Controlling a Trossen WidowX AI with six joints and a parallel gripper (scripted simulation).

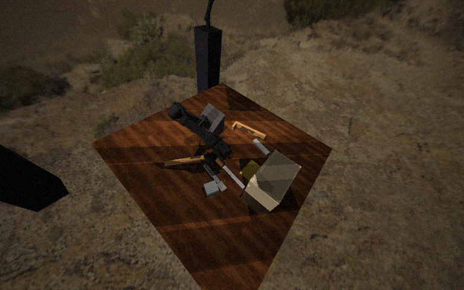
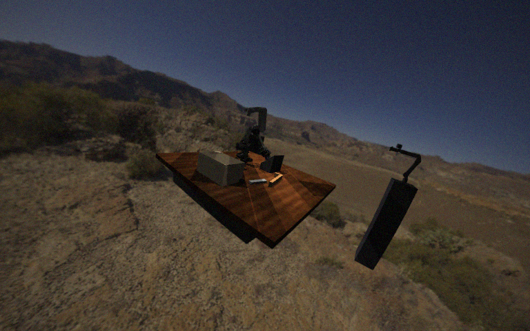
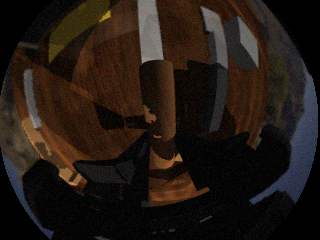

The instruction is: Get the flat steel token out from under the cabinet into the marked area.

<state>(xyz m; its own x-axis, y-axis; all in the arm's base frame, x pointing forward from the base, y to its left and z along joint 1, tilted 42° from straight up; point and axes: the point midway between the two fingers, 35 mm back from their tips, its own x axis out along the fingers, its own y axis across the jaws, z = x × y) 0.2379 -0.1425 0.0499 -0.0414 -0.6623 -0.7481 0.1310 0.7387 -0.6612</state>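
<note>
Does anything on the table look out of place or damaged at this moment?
Nothing stands out. The cabinet stands upright, and the loose tools lie flat on the table. The gripper holds a grey strip that points toward the yellow marked area.

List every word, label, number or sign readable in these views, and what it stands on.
None. No lettering shows on the cabinet, the yellow marked area, the table, the arm or the gripper, shut on a grey strip. The other loose pieces are also plain.
</note>
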